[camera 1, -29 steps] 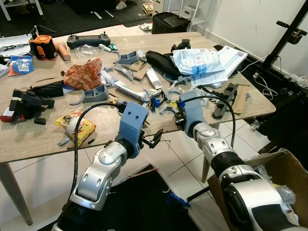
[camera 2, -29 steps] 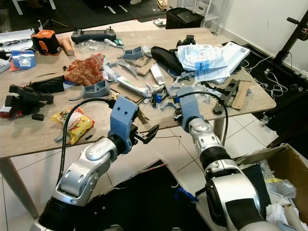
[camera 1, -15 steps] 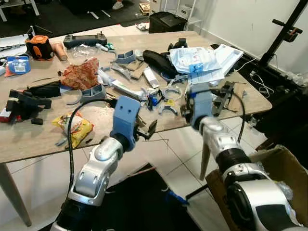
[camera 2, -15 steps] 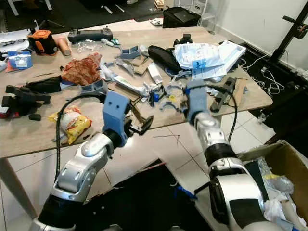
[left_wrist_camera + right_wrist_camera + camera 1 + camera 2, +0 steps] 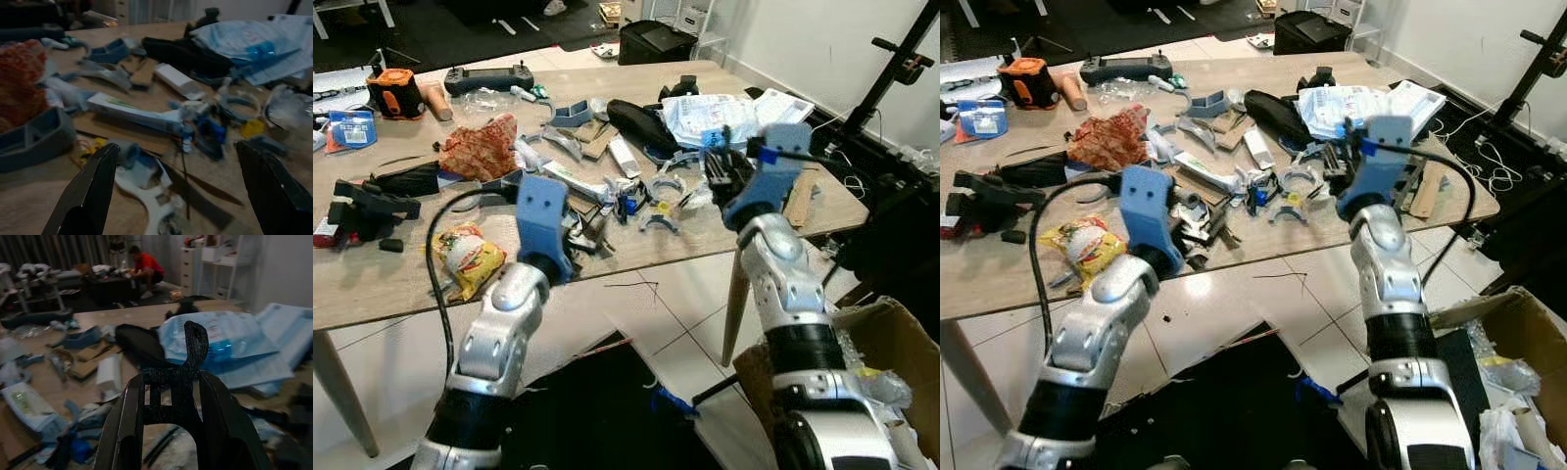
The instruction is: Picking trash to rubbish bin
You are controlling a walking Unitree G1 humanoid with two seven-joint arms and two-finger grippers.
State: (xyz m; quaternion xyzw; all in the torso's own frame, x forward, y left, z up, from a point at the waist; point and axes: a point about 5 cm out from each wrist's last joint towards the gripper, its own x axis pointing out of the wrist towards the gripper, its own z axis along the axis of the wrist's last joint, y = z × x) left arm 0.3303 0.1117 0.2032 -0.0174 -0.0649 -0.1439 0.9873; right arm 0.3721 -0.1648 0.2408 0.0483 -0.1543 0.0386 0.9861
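My right gripper (image 5: 171, 382) is shut on a black printed plastic piece (image 5: 193, 345) with a hooked top. It is raised over the right part of the wooden table (image 5: 372, 294), near the blue-and-white plastic mailers (image 5: 715, 116). My left gripper (image 5: 176, 149) is open and low over the clutter at the table's front middle (image 5: 579, 230). Between its fingers lie a white plastic bracket (image 5: 146, 188) and a long white tube (image 5: 134, 113). A yellow snack packet (image 5: 470, 257) lies to its left, and a crumpled red wrapper (image 5: 480, 152) farther back. The cardboard box (image 5: 891, 333) holding rubbish stands on the floor at the right.
Grey printed parts, a black pouch (image 5: 641, 125), a controller (image 5: 489, 78) and an orange tool (image 5: 391, 93) crowd the table. A black stand (image 5: 891, 88) and cables are at the far right. A person (image 5: 146, 267) crouches in the background. White tiled floor lies below the front edge.
My right arm has swung up and to the right from the table's front edge, carrying the black piece. My left gripper has moved forward over the tabletop clutter. The camera has shifted slightly.
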